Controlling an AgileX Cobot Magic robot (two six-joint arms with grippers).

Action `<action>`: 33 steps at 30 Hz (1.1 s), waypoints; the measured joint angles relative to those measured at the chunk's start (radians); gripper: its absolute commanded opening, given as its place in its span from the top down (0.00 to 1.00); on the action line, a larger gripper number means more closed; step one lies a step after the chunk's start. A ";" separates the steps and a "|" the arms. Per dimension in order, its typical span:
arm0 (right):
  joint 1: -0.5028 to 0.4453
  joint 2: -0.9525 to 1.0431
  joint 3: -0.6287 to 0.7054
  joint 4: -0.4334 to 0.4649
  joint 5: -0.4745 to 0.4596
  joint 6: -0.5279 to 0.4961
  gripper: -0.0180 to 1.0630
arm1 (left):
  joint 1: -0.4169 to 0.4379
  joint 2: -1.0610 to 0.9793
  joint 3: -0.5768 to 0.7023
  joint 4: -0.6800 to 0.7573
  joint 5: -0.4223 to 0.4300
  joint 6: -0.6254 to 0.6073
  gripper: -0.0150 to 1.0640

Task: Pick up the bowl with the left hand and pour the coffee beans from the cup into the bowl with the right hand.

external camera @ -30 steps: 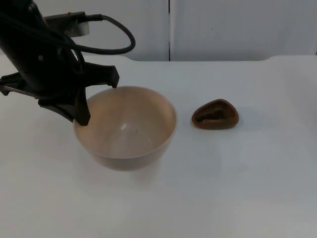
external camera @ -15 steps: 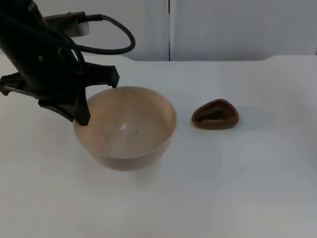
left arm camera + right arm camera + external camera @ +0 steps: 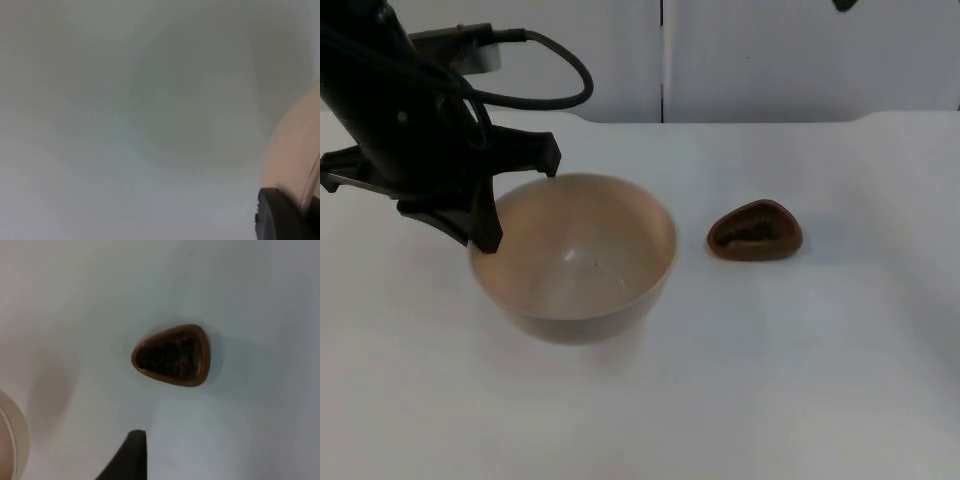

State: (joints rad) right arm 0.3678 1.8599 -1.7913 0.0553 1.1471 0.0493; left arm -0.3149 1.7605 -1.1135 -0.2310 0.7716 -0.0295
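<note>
A beige bowl point(image 3: 573, 258) is held up over the table, left of its middle, and nothing lies inside it. My left gripper point(image 3: 486, 238) is shut on the bowl's left rim; in the left wrist view one black fingertip point(image 3: 280, 217) presses the bowl's outer wall point(image 3: 295, 150). A small brown cup point(image 3: 755, 231) with a rounded three-cornered mouth sits to the bowl's right, with dark coffee beans in it. My right gripper point(image 3: 131, 456) hovers high above the cup point(image 3: 172, 355), clear of it. A dark bit of the right arm point(image 3: 845, 4) pokes in at the top view's upper edge.
The white table point(image 3: 820, 380) ends at the grey partition wall point(image 3: 770, 60) behind. A hand's width of bare table separates the bowl from the cup. The bowl's rim point(image 3: 12, 440) lies beside the cup in the right wrist view.
A dark bit of the right arm has come into the top view's upper edge. The bowl, the cup and the left arm have stayed put.
</note>
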 measured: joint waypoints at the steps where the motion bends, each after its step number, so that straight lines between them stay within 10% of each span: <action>1: 0.000 0.022 0.000 -0.002 0.003 0.004 0.02 | 0.000 0.000 0.000 0.000 0.000 0.000 0.99; 33: 0.048 0.405 -0.070 -0.111 -0.184 0.089 0.06 | 0.000 0.000 0.000 -0.006 -0.004 0.000 0.99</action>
State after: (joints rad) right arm 0.4162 2.2644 -1.8616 -0.0560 0.9626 0.1386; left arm -0.3149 1.7605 -1.1135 -0.2365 0.7675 -0.0295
